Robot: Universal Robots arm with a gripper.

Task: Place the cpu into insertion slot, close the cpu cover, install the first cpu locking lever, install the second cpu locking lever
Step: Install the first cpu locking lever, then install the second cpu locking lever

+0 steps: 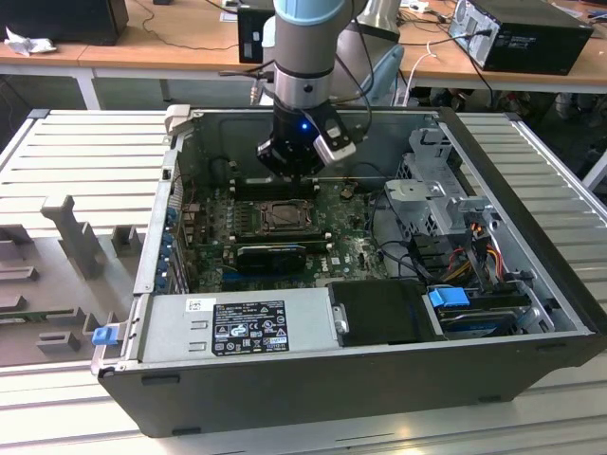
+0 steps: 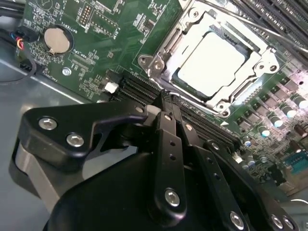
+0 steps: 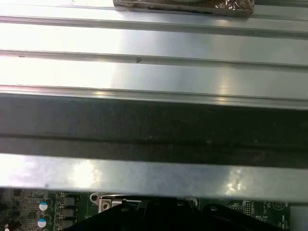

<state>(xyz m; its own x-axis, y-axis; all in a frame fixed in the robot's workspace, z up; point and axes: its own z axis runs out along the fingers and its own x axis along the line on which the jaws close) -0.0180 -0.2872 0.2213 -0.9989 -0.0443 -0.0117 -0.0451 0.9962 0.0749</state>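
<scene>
The cpu (image 2: 211,62) lies flat in the insertion slot (image 1: 283,216), its pale top showing in the second wrist view. The cpu cover (image 2: 262,54), a silver frame, lies down over the chip's edges. A thin metal lever rod (image 2: 243,20) runs past the socket's far side. My gripper (image 2: 166,96) hangs above the motherboard, beside the socket rather than over it, with its black fingers (image 2: 164,139) together and nothing between them. In the exterior view the gripper (image 1: 289,171) hovers just behind the socket inside the open computer case (image 1: 531,237).
Long black memory slots (image 2: 139,91) lie under the fingertips. A coin battery (image 2: 57,39) sits on the green board. A black ribbed heatsink (image 1: 270,256), the power supply (image 1: 247,327) and the drive cage (image 1: 436,180) ring the socket. The case wall (image 3: 154,125) stands close.
</scene>
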